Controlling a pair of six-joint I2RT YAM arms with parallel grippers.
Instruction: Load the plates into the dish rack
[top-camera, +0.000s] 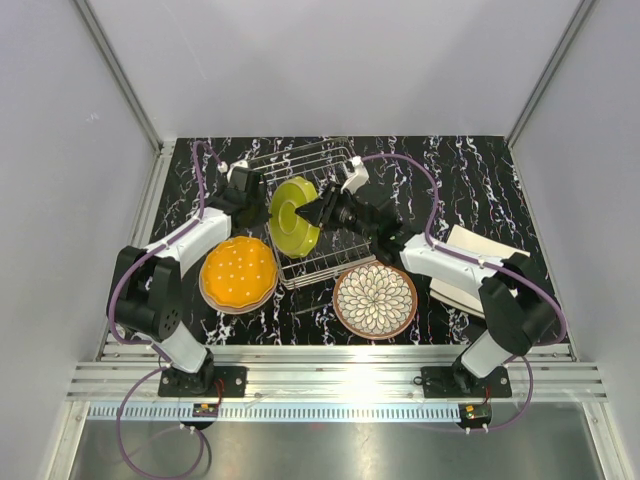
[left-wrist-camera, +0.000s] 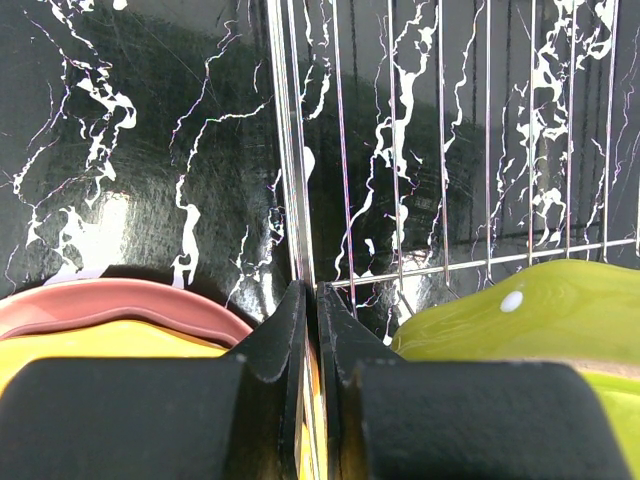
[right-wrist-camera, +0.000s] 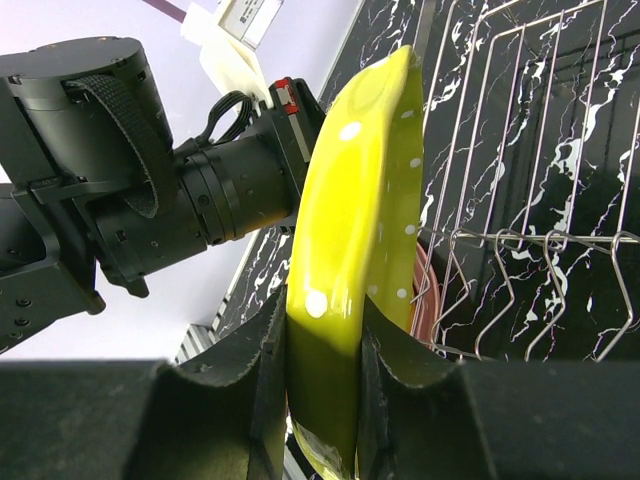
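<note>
Well, the right tool (right-wrist-camera: 322, 322) pinches the lime-green plate (right-wrist-camera: 355, 190) by its rim, upright over the dish rack (top-camera: 312, 265) in the middle of the desk (top-camera: 480, 170). The left tool (left-wrist-camera: 312, 305) is closed tight on the rack's left edge wire. That plate looks stiff, glossy and slippery, and probably breakable. A rim grip suits it, lowered gently between the wires.

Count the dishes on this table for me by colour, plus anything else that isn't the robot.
Lime-green plate: 1
Orange plate: 1
Pink plate: 1, under the orange one
Petal-patterned plate: 1
Cream squarish plates: at least 1; the arm hides part of the pile
Dish rack: 1
Total: at least 6
</note>
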